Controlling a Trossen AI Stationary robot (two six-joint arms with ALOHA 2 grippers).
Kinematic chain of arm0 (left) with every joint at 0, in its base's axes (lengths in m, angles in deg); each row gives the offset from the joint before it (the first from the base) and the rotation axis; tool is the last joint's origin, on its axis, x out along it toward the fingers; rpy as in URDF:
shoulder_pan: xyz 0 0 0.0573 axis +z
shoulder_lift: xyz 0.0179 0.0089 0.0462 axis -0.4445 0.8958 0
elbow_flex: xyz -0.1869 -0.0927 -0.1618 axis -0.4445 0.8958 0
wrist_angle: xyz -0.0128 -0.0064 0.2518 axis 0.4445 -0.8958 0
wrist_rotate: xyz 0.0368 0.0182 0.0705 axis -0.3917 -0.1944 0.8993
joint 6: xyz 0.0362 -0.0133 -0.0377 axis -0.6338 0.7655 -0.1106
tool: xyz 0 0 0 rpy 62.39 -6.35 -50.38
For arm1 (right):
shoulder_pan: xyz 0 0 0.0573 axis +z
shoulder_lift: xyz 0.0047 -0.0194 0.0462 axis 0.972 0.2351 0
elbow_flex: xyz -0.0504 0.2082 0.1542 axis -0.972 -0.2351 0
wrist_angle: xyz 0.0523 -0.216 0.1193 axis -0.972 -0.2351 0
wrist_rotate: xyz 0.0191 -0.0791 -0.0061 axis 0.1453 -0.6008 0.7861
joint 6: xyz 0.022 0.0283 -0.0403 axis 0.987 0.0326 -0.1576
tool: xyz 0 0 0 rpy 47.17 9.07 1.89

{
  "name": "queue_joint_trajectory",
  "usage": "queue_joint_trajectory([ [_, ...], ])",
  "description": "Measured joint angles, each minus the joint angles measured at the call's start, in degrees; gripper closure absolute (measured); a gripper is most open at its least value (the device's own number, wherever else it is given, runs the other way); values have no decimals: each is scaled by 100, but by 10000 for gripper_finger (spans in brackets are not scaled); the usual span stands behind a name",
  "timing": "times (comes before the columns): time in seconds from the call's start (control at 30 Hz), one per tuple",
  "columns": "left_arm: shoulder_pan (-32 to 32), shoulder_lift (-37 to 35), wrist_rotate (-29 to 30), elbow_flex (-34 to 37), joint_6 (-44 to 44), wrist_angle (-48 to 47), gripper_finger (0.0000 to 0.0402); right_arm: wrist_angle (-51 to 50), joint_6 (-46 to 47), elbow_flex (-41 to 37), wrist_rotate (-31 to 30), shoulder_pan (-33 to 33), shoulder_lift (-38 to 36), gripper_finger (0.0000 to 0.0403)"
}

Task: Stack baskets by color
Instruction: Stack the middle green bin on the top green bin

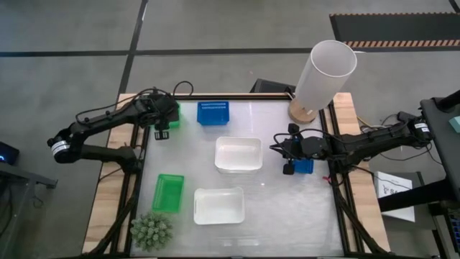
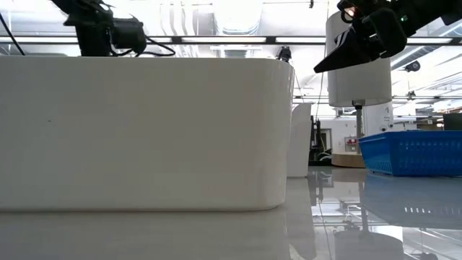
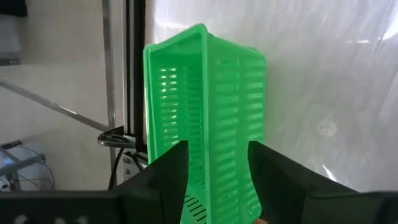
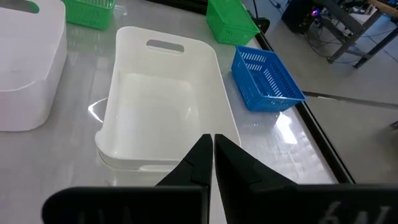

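My left gripper is at the table's far left corner. It is open, with a finger on each side of one wall of a tilted green basket. A second green basket lies flat at the near left. One blue basket sits at the far middle. Another blue basket lies on the right, below my shut right gripper, which hangs clear above it. Two white baskets rest in the middle. My left gripper comes slanting down at the green basket, one finger on the hollow side of the wall and the other on its outer side. I cannot tell whether either finger touches the wall.
A tall white cylinder stands on a wooden foot at the far right corner. A spiky green plant sits at the near left corner. The near white basket fills most of the low view.
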Motion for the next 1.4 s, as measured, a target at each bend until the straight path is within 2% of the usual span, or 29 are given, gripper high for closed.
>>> queue_joint_trajectory([
  [1.4, -44, 0, -34, 14, 9, 9, 250, 2, -70, 0, -2, 0, 0, 394],
])
